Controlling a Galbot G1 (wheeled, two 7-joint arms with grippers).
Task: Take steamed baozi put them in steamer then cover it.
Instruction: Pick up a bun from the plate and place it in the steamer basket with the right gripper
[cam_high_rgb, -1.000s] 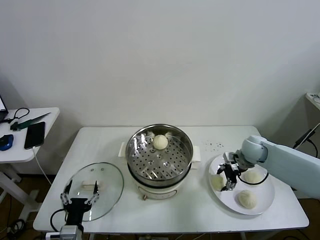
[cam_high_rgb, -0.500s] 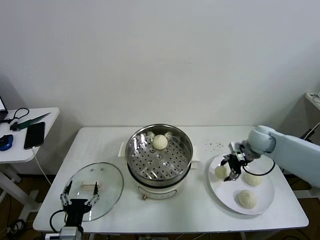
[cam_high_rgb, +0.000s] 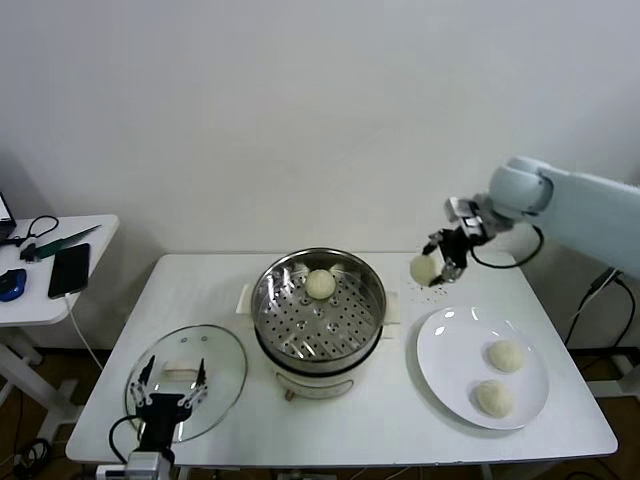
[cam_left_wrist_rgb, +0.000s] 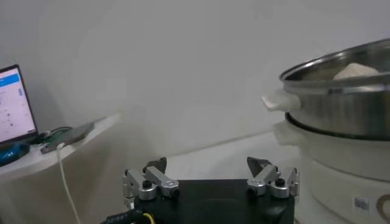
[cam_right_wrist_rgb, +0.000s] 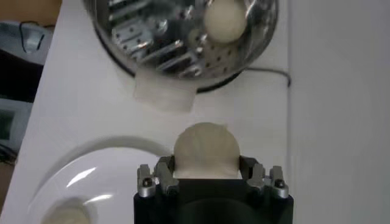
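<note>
My right gripper (cam_high_rgb: 437, 262) is shut on a cream-white baozi (cam_high_rgb: 424, 268), held in the air between the steamer (cam_high_rgb: 319, 308) and the white plate (cam_high_rgb: 450, 385). In the right wrist view that baozi (cam_right_wrist_rgb: 205, 151) sits between the fingers, above the table. One baozi (cam_high_rgb: 320, 284) lies on the steamer's perforated tray. Two more, one (cam_high_rgb: 505, 355) and another (cam_high_rgb: 494, 397), rest on the plate. The glass cover (cam_high_rgb: 215, 365) lies flat at the table's front left. My left gripper (cam_high_rgb: 169, 386) hangs open just over the cover's near edge.
A side table (cam_high_rgb: 40, 300) at far left carries a phone (cam_high_rgb: 70, 270), cables and a mouse. Small dark specks (cam_high_rgb: 432, 292) lie on the table behind the plate. The steamer's side handle (cam_left_wrist_rgb: 281, 100) shows in the left wrist view.
My right gripper closed on a baozi on the plate, lifted it and carried it up and back, leaving two on the plate. The left gripper shifted slightly right.
</note>
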